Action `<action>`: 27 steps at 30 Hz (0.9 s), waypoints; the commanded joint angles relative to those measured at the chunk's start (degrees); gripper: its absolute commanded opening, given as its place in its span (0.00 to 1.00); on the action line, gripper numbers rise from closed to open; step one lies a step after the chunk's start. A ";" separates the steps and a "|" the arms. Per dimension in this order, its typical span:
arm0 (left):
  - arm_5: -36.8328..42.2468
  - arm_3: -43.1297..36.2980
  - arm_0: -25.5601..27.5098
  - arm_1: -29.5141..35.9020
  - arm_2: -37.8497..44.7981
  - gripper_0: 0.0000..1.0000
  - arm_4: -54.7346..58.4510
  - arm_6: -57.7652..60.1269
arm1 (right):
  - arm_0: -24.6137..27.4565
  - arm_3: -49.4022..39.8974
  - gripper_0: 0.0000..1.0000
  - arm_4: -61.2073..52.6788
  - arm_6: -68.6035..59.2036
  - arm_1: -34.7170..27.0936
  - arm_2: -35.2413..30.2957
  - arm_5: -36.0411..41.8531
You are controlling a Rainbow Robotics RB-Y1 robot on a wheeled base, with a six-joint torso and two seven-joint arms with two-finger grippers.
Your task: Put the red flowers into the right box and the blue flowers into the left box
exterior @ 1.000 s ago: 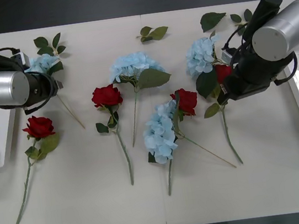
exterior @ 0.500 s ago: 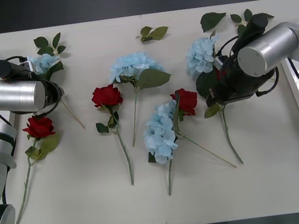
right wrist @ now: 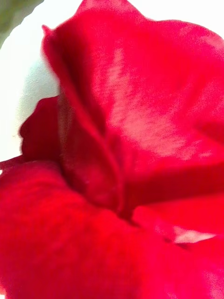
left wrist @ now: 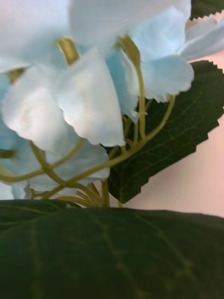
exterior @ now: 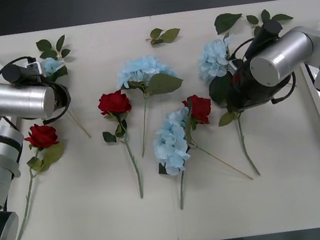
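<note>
Right wrist view: red rose (right wrist: pixel 121 154) petals pressed against lens. Front view: right gripper (exterior: pixel 238 88) low over that rose, beside blue cluster (exterior: pixel 216 58); finger state cannot tell. Left gripper (exterior: pixel 43 74) at far-left blue flower (exterior: pixel 51 66); grip unclear. Table (exterior: pixel 91 225) near edge open.

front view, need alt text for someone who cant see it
Red roses and pale blue flowers lie scattered on a white table. The left arm reaches over a blue flower at the far left, the right arm over flowers at the right.
</note>
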 commanded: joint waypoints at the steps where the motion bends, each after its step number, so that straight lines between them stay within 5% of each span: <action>1: -0.67 0.20 -1.67 0.23 -0.68 0.01 0.35 2.21 | -0.93 0.11 0.56 0.69 2.40 1.42 -0.17 -0.47; 10: 0.56 0.90 -1.75 0.67 -2.17 0.00 0.44 1.68 | -0.93 1.08 0.49 1.21 2.58 2.12 -0.17 -1.09; 17: 15.06 -10.09 -1.75 3.39 -2.26 0.00 2.38 1.33 | -0.85 1.17 0.14 1.48 2.76 2.12 -0.08 -1.09; 18: 19.10 -13.34 -1.75 4.27 -1.65 0.00 4.05 1.33 | -0.85 1.17 0.00 1.57 2.76 2.12 -0.08 -1.09; 27: 40.90 -30.13 -1.84 6.82 11.71 0.00 11.87 0.71 | -1.20 1.08 0.00 2.88 3.20 1.95 -0.08 -1.00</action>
